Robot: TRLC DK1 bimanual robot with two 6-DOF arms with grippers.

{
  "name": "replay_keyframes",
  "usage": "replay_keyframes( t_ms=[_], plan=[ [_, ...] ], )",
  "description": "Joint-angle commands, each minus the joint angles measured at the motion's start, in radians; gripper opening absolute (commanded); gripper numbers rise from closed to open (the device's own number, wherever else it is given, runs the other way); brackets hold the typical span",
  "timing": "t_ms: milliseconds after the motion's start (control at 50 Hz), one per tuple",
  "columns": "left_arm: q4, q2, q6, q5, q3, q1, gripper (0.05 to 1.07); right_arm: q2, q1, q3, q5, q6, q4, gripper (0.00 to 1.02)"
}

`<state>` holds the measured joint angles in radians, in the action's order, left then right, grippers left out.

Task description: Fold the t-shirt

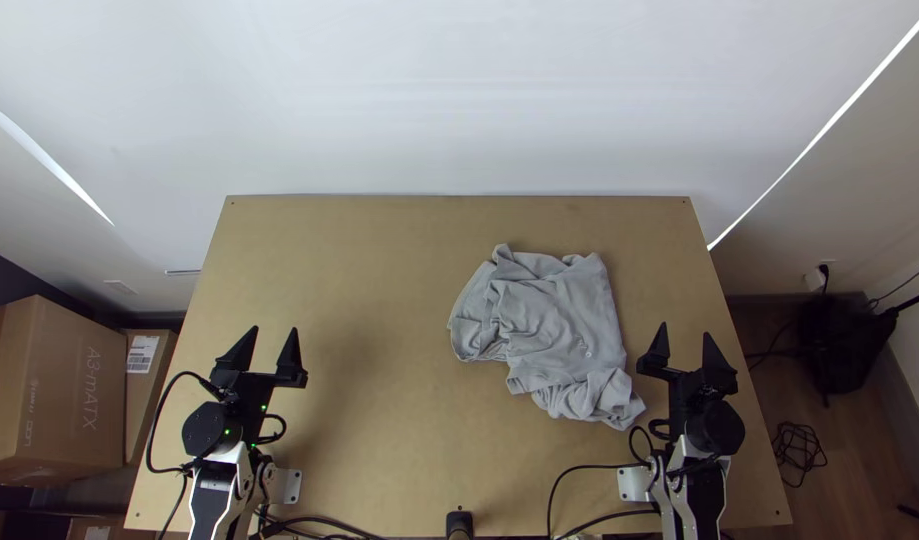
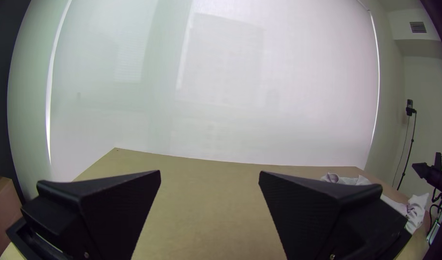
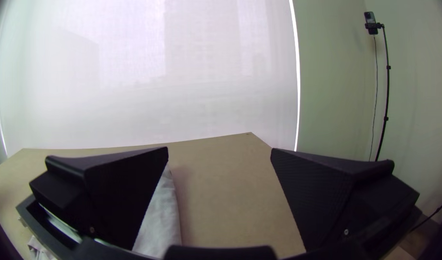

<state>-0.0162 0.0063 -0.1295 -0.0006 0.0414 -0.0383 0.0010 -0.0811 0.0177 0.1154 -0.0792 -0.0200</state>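
Grey t-shirt [image 1: 564, 320] bunched on wooden table [image 1: 379, 420], right gripper [image 1: 685, 352] near

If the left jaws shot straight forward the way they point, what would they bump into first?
Probably the white backdrop beyond the table; the shirt lies off to the right. Their height is hard to judge.

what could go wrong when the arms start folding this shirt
The grey t-shirt lies bunched, so a gripper might pinch several layers at once. It also sits right of the table's middle, close to the right gripper; the left gripper, over the table's left side, may have to stretch across.
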Motion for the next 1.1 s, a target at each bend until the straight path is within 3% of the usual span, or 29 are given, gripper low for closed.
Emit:
replay_keyframes(
  t_ms=[0,1080],
  plan=[
    [0.027,-0.006,0.01,0.008,-0.038,0.005,1.03,-0.004,-0.005,-0.013,-0.002,-0.017,0.009,0.98],
    [0.027,-0.006,0.01,0.008,-0.038,0.005,1.03,-0.004,0.018,-0.013,-0.011,-0.011,0.011,0.98]
  ],
)
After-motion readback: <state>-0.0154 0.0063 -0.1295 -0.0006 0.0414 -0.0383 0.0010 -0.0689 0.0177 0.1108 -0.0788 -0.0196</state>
